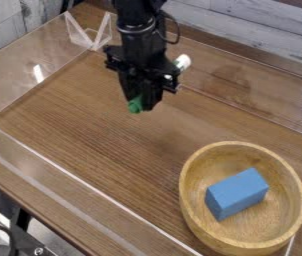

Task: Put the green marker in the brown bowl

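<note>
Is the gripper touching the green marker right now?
Touching. The camera view shows the gripper shut on the green marker, held off the table, its ends sticking out either side of the fingers.

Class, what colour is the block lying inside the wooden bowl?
Blue. The block lies in the brown bowl, the camera view showing it plainly.

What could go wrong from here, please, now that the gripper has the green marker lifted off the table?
1. The gripper holds the green marker near its green end, with the white end sticking out sideways, so the marker might pivot or slip during the carry.
2. The blue block already fills the middle of the brown bowl, so a dropped marker could land on it and roll or bounce out.
3. A low carry might clip the bowl's thick rim.
</note>
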Robot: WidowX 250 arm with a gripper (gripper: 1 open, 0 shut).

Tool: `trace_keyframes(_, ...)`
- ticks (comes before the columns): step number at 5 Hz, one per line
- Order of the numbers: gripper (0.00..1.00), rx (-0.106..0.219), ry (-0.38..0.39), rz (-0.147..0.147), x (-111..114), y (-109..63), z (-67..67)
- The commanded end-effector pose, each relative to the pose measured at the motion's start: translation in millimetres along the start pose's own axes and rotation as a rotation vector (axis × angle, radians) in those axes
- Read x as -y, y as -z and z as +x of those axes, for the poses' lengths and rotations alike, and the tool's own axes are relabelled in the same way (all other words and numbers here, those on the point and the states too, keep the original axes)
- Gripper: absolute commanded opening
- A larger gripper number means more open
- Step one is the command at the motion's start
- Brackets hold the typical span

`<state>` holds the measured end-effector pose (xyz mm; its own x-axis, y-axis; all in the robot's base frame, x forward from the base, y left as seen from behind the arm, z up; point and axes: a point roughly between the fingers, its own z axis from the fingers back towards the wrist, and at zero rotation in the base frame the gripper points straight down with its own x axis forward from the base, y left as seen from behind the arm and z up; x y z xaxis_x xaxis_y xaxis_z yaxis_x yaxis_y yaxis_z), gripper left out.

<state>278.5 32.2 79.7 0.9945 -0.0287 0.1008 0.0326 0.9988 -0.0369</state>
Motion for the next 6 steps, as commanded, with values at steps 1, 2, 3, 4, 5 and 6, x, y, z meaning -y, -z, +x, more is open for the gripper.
trace_keyframes(1,0.0,0.079,0.013,0.009,-1,-11.1,17.9)
trace_keyframes(2,0.0,0.094,0.019,0.009,-3,-7.8,23.5)
trace_keyframes(3,0.0,0.102,0.021,0.009,-5,-5.0,26.1)
trace_keyframes(4,0.0,0.11,0.021,0.012,-9,-2.4,28.6)
trace_keyframes(5,0.0,0.118,0.02,0.014,-13,-0.4,30.7)
trace_keyframes(6,0.0,0.123,0.019,0.017,-16,1.1,31.2)
